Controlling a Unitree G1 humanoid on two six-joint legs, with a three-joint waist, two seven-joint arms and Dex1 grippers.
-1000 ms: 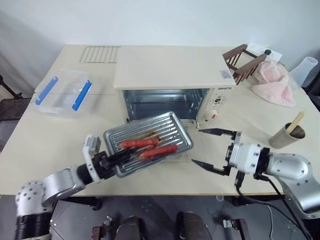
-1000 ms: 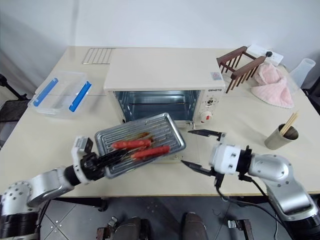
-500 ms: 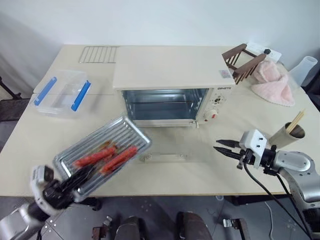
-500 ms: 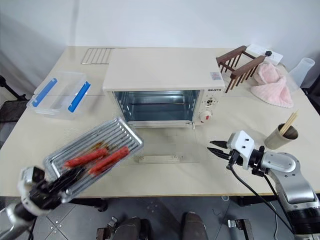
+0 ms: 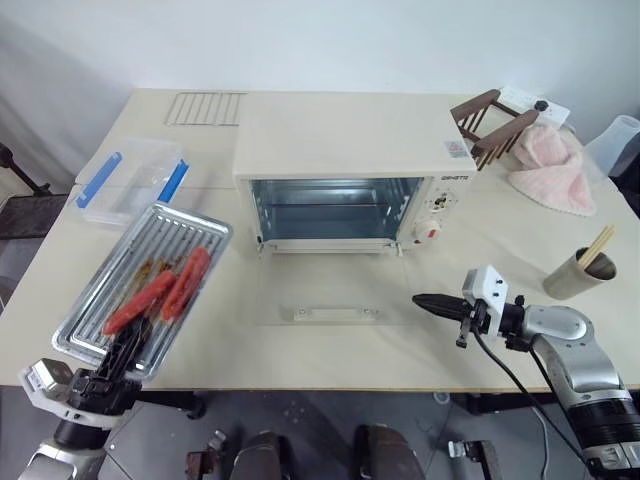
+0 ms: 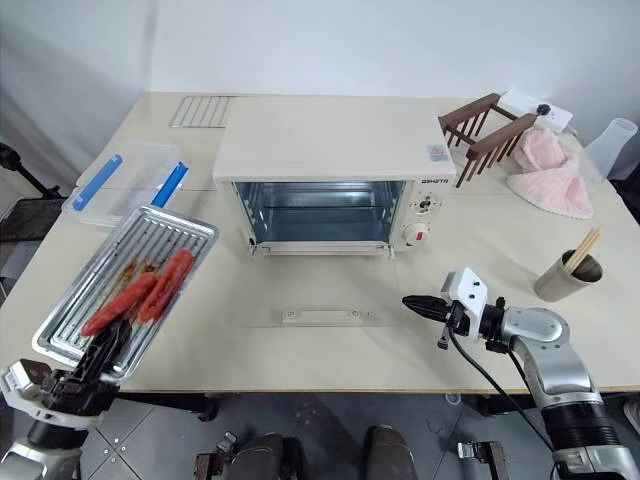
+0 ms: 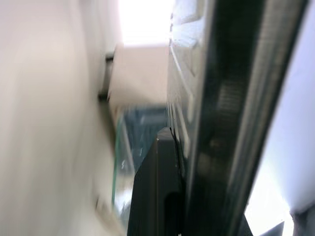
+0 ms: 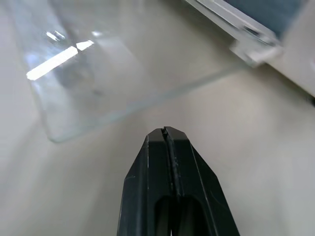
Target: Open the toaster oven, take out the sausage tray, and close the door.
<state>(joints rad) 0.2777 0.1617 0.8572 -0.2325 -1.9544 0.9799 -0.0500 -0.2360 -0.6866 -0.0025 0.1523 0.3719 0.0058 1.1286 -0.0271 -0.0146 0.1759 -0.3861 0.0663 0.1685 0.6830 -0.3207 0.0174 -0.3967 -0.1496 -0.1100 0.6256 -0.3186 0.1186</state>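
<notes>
Cream table, white wall behind, grey floor below.

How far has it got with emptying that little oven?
Done: the door lies folded down flat and the toaster oven is empty inside. In hand: the left gripper holds the sausage tray, two sausages on it, out to the left near the table's front edge. Left: closing the door. The right gripper, fingers shut, sits beside the glass's right edge.
</notes>
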